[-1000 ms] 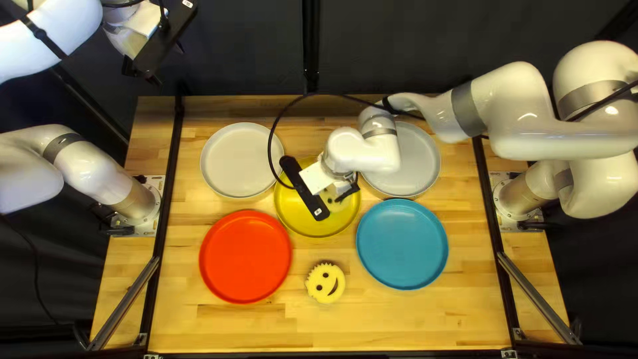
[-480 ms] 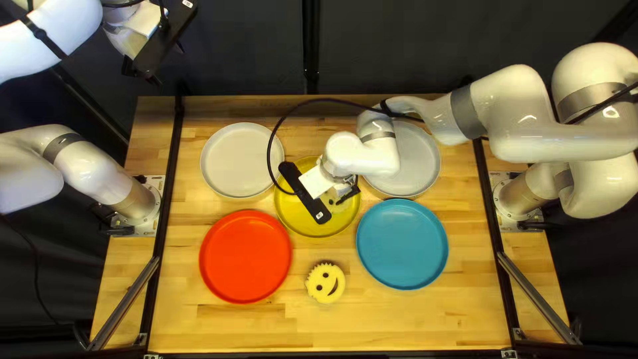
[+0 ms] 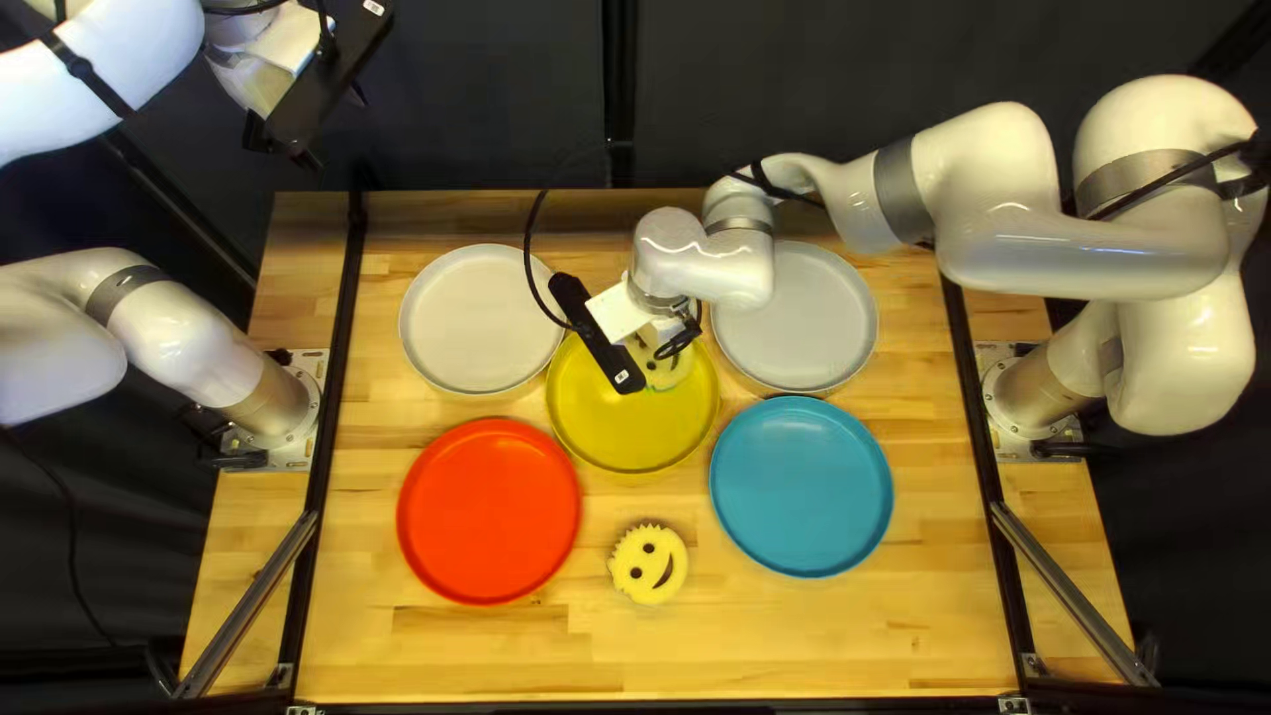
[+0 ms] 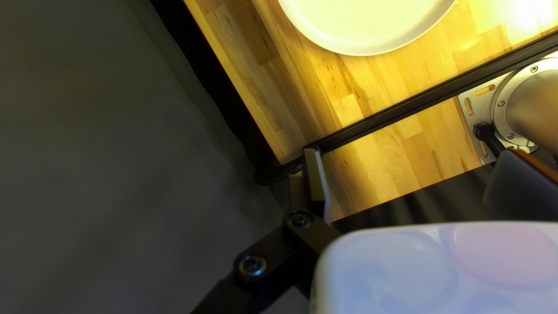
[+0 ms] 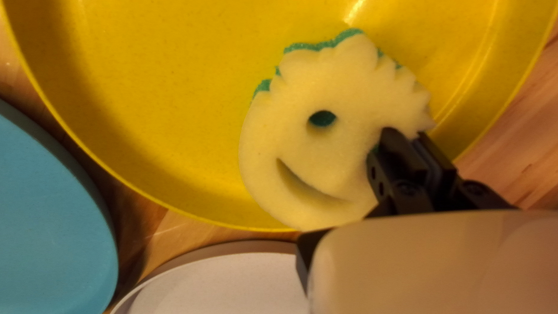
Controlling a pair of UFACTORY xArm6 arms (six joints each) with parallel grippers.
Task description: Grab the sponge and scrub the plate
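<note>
My right gripper (image 3: 678, 347) is over the far right part of the yellow plate (image 3: 636, 430) in the top left view, partly covering a pale yellow smiley sponge (image 3: 670, 375). In the right wrist view this gripper (image 5: 414, 139) pinches the green-backed sponge (image 5: 349, 99) near one eye hole; the sponge is over the yellow plate (image 5: 157, 75), reaching its rim. Whether it touches the plate I cannot tell. Beyond the table's far left corner, my left gripper (image 3: 309, 122) is raised; in the left wrist view this gripper (image 4: 415, 177) has its fingers wide apart, holding nothing.
A second smiley sponge (image 3: 649, 563) lies near the front, between the red plate (image 3: 490, 510) and the blue plate (image 3: 801, 486). Two pale plates are farther back, one at left (image 3: 481, 318), one at right (image 3: 808, 318) beneath my right arm. A black cable loops by the right gripper.
My right gripper and its sponge have moved from the yellow plate's middle toward the table's far edge, mostly in the last half second. The left arm stays put.
</note>
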